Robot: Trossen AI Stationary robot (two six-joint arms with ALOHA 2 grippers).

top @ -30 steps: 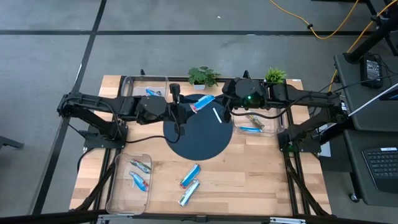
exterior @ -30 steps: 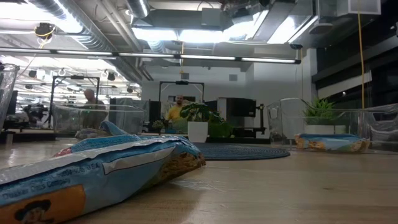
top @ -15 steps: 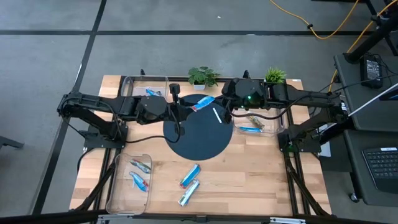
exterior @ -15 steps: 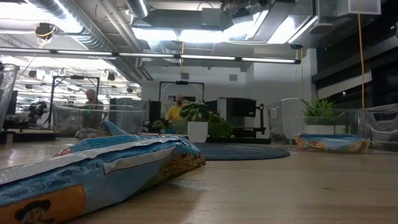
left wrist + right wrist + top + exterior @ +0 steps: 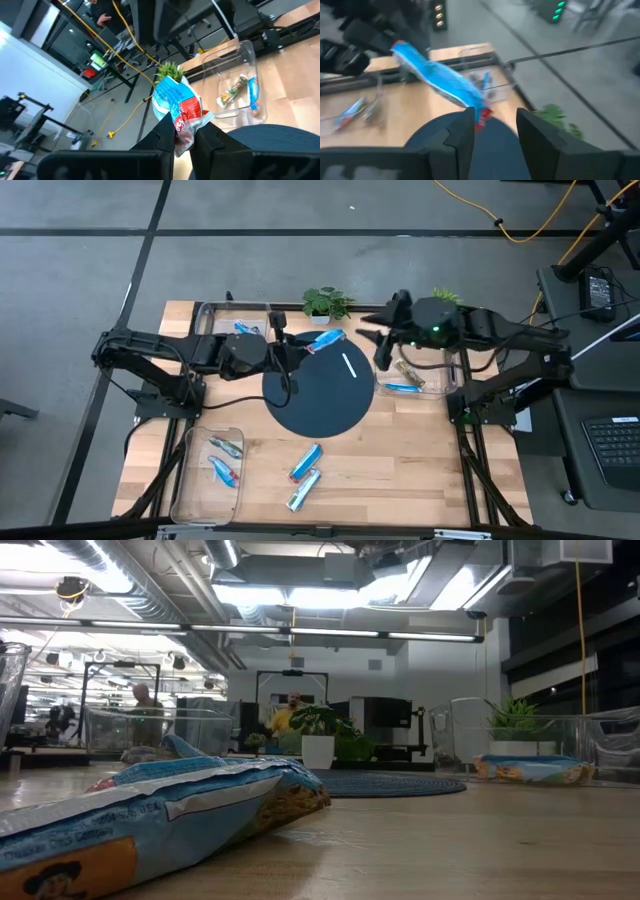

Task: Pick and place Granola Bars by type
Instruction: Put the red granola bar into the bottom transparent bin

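Grey concrete floor, yellow cable, ceiling strip lights, exposed ducts

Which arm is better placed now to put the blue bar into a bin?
Left. The left end effector is shut on the blue bar above the dark mat; the right end effector is open, holding nothing.

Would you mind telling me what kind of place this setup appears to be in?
Most likely a robotics lab or workshop in an open industrial hall. The low view shows exposed ceiling ducts and people at distant benches. The high view shows a wooden table on a concrete floor, with yellow cables trailing.
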